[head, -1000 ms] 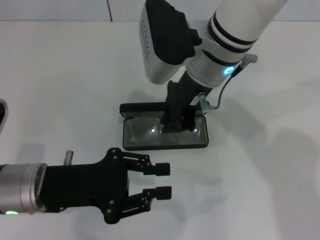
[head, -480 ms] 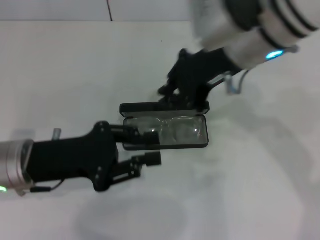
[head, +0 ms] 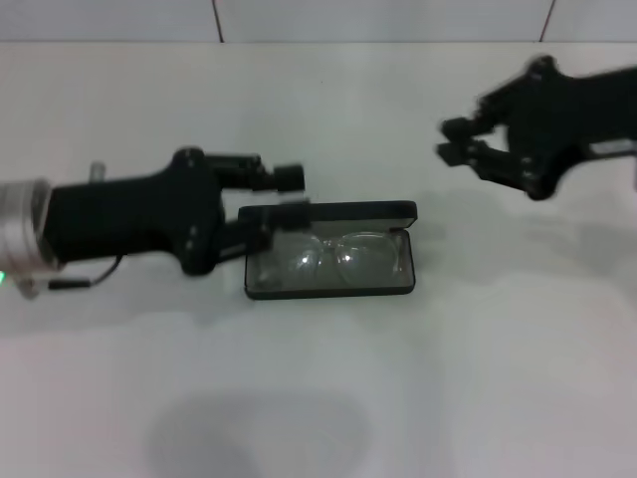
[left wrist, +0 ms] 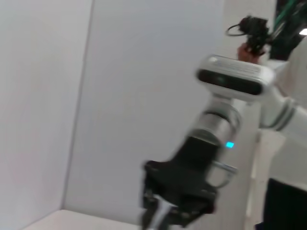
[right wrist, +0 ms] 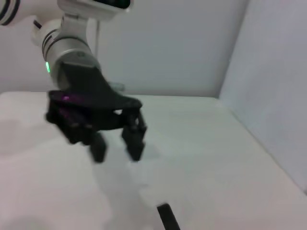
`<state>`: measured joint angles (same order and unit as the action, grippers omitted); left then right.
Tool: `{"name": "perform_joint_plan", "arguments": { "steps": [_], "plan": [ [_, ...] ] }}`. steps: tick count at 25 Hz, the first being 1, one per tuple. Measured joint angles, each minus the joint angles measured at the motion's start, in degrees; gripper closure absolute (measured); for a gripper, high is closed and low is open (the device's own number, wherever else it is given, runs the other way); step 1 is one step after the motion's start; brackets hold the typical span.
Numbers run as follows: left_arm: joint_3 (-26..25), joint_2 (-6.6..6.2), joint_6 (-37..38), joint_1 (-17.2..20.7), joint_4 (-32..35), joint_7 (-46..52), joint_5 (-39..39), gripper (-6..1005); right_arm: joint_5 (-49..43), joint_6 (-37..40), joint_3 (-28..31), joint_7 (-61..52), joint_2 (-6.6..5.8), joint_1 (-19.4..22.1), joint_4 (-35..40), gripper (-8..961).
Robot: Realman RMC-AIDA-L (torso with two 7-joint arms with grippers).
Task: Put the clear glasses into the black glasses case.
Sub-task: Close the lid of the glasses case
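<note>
Clear glasses (head: 338,254) lie in the black glasses case (head: 330,261) mid-table, its lid edge well below the left gripper's (head: 289,194) parted fingers; the right gripper (head: 456,139), apart, appears head-on only in the left wrist view.

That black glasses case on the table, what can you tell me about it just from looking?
The slim rectangular black hard case with rounded corners lies open on the white table, its lid swung back on the far side. Its inner lining looks grey. The transparent clear plastic glasses lie inside it, lens and thin arms within the tray. The robot's left hand is open at the case's left end, one finger over the lid's edge; it is well above and doesn't touch. The right hand is well clear.
</note>
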<state>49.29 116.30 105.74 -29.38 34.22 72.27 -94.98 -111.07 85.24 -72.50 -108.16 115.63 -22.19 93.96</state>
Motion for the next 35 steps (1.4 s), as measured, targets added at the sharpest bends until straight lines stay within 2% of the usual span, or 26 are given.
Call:
{"name": "perform_joint_plan", "arguments": {
  "steps": [5, 8, 11, 15, 17, 21, 35],
  "plan": [
    [0.1, -0.18, -11.7, -5.8, 0.2, 0.8, -3.2, 644, 1.2, 0.1, 6.9, 1.8, -0.13, 5.5, -4.5, 813],
    [0.2, 0.0, -17.7, -8.2, 0.0, 2.5, -5.3, 644, 2.4, 0.3, 9.9, 2.7, -0.11, 6.1, -7.7, 813],
    [0.3, 0.74, -23.7, -10.2, -0.6, 4.3, -8.2, 652, 2.6, -0.1, 11.4, 3.6, -0.09, 6.4, -10.1, 813],
    [0.4, 2.25, -27.9, -11.9, -2.0, 4.2, -12.0, 687, 2.7, -0.3, 13.0, 3.8, -0.05, 6.8, -11.6, 813],
    [0.7, 2.74, -29.1, -12.1, -2.6, 4.1, -13.5, 724, 3.0, -0.3, 13.6, 4.1, -0.05, 6.9, -12.3, 814],
    [1.6, 2.9, -30.4, -12.4, -4.5, 4.1, -14.4, 838, 3.4, -0.6, 14.0, 5.3, -0.11, 6.6, -14.0, 814],
    [2.7, 3.1, -31.6, -12.1, -7.2, 4.1, -14.7, 840, 4.3, -1.5, 14.5, 7.4, -0.08, 5.0, -17.2, 815]
  ]
}}
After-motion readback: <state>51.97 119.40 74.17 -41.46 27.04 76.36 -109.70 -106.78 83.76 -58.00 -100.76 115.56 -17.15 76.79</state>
